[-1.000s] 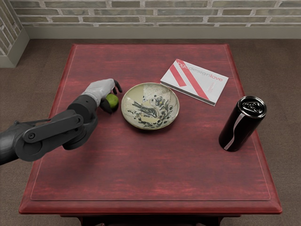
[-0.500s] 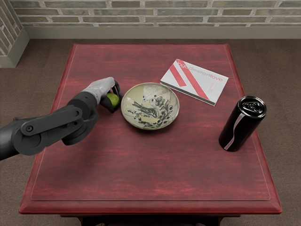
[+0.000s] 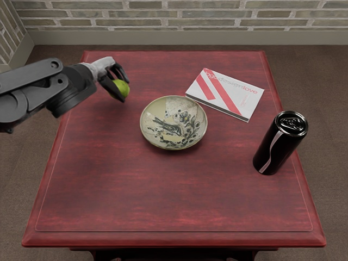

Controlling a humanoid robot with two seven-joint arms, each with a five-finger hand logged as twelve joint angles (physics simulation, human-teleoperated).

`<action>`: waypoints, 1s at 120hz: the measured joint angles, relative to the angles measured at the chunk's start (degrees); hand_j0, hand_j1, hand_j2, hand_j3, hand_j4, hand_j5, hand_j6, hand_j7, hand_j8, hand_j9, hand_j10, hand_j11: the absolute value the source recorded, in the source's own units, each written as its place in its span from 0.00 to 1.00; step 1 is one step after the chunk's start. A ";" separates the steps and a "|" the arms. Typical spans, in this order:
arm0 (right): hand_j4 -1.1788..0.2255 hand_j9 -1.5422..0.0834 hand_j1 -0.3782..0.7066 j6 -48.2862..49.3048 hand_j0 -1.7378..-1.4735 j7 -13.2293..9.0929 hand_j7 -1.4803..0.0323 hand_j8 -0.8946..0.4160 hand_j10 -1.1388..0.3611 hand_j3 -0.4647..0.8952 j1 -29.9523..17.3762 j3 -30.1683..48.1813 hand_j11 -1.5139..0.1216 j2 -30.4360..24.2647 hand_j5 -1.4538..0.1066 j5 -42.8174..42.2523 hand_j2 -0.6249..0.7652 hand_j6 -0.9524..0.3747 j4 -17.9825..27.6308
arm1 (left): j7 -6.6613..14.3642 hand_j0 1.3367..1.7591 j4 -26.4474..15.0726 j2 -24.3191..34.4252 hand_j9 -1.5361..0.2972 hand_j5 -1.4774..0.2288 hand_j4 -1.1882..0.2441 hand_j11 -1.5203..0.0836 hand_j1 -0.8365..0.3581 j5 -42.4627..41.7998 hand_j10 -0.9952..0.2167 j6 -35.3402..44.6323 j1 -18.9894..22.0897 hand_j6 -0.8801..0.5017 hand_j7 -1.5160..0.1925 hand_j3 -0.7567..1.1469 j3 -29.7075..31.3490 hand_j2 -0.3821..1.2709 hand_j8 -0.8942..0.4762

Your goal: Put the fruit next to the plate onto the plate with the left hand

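Observation:
My left hand point(image 3: 113, 81) holds a small green fruit point(image 3: 121, 88) in its curled fingers, raised above the table's far left part. The hand and fruit are up and to the left of the patterned plate point(image 3: 174, 122), which lies near the table's middle with nothing on it. The left arm enters from the picture's left edge. The right arm does not show.
A white and red book point(image 3: 225, 93) lies behind the plate to the right. A black can point(image 3: 280, 142) stands near the right edge of the red table point(image 3: 163, 196). A brick wall runs along the back.
The left hand closed on the fruit beside the plate, then lifted it up and to the left, off the table surface.

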 joint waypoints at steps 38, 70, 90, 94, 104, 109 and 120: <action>0.84 0.95 0.03 0.00 0.30 0.00 0.98 0.68 0.76 0.34 0.00 0.00 0.93 0.00 0.93 0.01 0.45 0.72 0.00 | -0.01 0.75 0.23 -3.52 0.30 0.24 0.34 0.33 0.43 -14.03 0.36 -9.01 -5.76 0.38 0.29 0.40 -0.11 0.46 0.39; 0.84 0.95 0.03 0.00 0.30 0.00 0.98 0.68 0.76 0.34 0.00 0.00 0.93 0.00 0.93 0.01 0.45 0.72 0.00 | -0.03 0.75 0.22 -9.09 0.38 0.32 0.42 0.42 0.50 -15.09 0.42 -9.88 -4.67 0.41 0.38 0.40 2.30 0.42 0.42; 0.84 0.95 0.03 0.00 0.30 0.00 0.98 0.68 0.76 0.34 0.00 0.00 0.93 0.00 0.93 0.01 0.45 0.72 0.00 | -0.04 0.76 0.27 -2.30 0.62 0.61 0.64 0.70 0.76 -19.36 0.63 -16.92 -4.61 0.53 0.65 0.40 -3.38 0.32 0.54; 0.84 0.95 0.03 0.00 0.30 0.00 0.98 0.68 0.76 0.34 0.00 0.00 0.93 0.00 0.93 0.00 0.45 0.72 0.00 | -0.04 0.76 0.29 1.33 0.65 0.65 0.66 0.74 0.79 -23.09 0.66 -21.56 -4.38 0.54 0.68 0.40 -5.42 0.31 0.55; 0.84 0.95 0.03 0.00 0.30 0.00 0.98 0.68 0.76 0.34 0.00 0.00 0.93 0.00 0.93 -0.02 0.45 0.72 0.00 | -0.04 0.76 0.32 7.03 0.71 0.71 0.71 0.80 0.85 -34.63 0.70 -31.81 -0.20 0.57 0.74 0.40 -9.66 0.28 0.58; 0.84 0.95 0.03 0.00 0.30 0.00 0.98 0.68 0.76 0.34 0.00 0.00 0.93 0.00 0.93 -0.01 0.45 0.72 0.00 | -0.04 0.76 0.33 8.79 0.73 0.74 0.73 0.82 0.87 -39.69 0.72 -35.20 4.11 0.58 0.77 0.40 -12.14 0.27 0.59; 0.84 0.95 0.03 0.00 0.30 0.00 0.98 0.68 0.76 0.34 0.02 0.00 0.93 0.00 0.93 -0.02 0.45 0.72 0.01 | -0.04 0.76 0.34 13.23 0.76 0.78 0.76 0.86 0.91 -46.55 0.75 -39.24 10.69 0.59 0.80 0.40 -18.72 0.26 0.61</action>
